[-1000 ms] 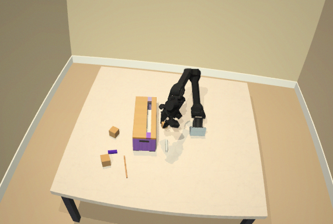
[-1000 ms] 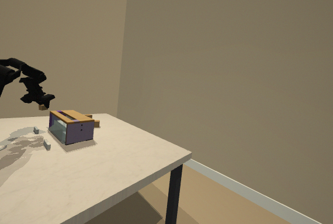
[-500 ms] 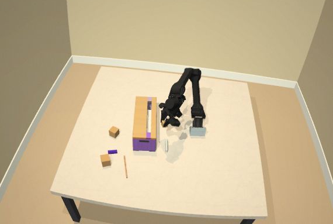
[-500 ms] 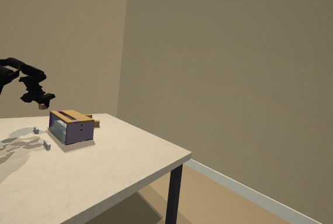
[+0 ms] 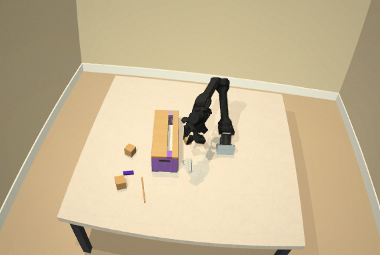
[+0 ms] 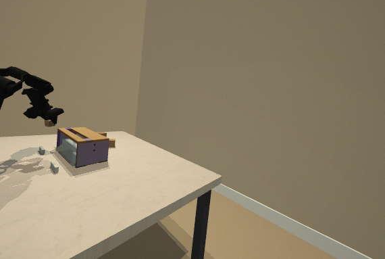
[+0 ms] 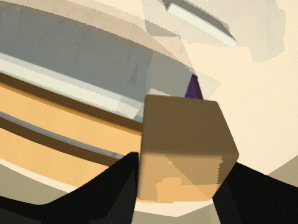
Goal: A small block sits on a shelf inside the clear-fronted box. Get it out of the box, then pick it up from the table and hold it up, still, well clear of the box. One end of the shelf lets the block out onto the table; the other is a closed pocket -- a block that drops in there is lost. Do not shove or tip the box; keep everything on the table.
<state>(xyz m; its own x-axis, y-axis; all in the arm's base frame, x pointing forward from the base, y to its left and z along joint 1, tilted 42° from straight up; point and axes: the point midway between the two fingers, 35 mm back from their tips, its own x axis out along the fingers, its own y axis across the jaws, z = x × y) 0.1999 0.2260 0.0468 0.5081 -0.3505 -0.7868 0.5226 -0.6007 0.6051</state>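
Observation:
My gripper (image 5: 189, 139) (image 6: 50, 120) (image 7: 173, 160) is shut on the small tan block (image 5: 186, 140) (image 6: 49, 124) (image 7: 182, 145). It holds the block in the air, above the table and just off the clear front side of the box. The box (image 5: 160, 133) (image 6: 92, 150) (image 7: 53, 116) has an orange top with a slot, purple ends and a clear front; it stands upright on the table. In the wrist view the block fills the space between my two black fingers, with the box's top and front to the left of it.
Two tan cubes (image 5: 130, 150) (image 5: 120, 182), a short purple bar (image 5: 128, 172) and a thin orange stick (image 5: 143, 190) lie left of the box. A small white piece (image 5: 189, 165) (image 6: 54, 168) lies by the box's near end. The arm's grey base (image 5: 225, 150) stands to the right.

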